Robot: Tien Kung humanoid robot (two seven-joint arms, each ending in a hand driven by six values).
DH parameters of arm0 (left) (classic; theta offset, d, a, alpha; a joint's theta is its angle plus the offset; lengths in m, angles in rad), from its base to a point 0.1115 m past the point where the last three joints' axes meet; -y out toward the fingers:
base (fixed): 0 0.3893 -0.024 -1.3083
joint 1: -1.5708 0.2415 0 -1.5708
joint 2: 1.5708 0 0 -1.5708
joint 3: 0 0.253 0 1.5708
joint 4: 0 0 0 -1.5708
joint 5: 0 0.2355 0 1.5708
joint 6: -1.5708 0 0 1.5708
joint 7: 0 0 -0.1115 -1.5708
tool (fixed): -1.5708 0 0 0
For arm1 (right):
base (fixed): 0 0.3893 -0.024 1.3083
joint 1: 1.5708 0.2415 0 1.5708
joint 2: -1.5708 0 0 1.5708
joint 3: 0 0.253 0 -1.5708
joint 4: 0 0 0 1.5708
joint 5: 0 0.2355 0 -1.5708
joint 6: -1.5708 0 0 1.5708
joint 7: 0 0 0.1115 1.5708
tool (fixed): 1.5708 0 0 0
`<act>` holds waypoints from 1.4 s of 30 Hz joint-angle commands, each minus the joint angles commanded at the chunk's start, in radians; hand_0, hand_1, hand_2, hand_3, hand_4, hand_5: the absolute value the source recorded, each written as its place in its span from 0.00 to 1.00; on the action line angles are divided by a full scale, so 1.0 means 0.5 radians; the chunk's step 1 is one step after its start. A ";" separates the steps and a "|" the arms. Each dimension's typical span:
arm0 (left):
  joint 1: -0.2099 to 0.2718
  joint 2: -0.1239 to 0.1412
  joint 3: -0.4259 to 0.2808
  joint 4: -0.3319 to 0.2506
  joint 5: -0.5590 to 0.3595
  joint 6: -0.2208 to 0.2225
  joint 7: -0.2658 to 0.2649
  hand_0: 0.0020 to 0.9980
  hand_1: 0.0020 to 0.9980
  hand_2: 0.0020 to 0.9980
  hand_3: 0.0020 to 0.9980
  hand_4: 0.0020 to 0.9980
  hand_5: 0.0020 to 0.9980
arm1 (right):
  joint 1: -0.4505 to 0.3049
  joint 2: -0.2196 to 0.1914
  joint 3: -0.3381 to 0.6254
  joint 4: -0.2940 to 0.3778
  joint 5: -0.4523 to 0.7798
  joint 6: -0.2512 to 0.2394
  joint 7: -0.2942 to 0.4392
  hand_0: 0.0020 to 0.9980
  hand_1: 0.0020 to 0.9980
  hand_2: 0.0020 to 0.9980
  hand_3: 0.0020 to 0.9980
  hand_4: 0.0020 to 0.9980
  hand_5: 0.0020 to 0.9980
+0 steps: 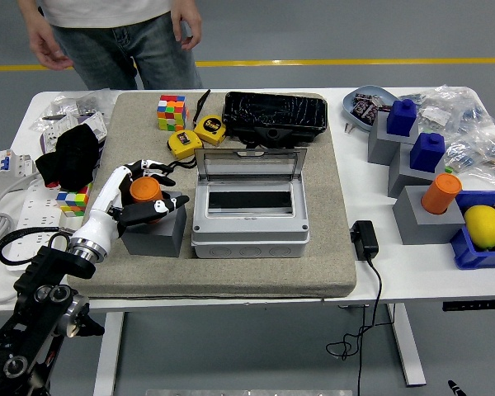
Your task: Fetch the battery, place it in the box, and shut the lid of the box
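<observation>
An orange cylindrical battery (143,190) stands on a small grey block (153,233) on the left of the beige mat. My left hand (158,186) reaches in from the lower left. Its fingers are curled over the battery's far side and its thumb lies across the near side, so the hand is shut on the battery. Right of the block sits the grey box (247,229), its clear lid (249,171) standing upright and open. My right arm is out of view.
A person stands at the far left edge, hands (48,45) hanging free. Behind the box lie two yellow tape measures (195,135), a Rubik's cube (171,111) and a black case (274,115). On the right are grey blocks with blue caps (430,151), another orange battery (441,194) and a lemon (483,224).
</observation>
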 joint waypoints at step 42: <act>-0.021 -0.023 0.046 0.058 0.092 0.109 -0.018 0.23 0.21 0.20 0.18 1.00 0.00 | -0.003 -0.001 0.012 0.000 -0.011 0.000 0.001 0.77 0.69 0.71 0.77 1.00 1.00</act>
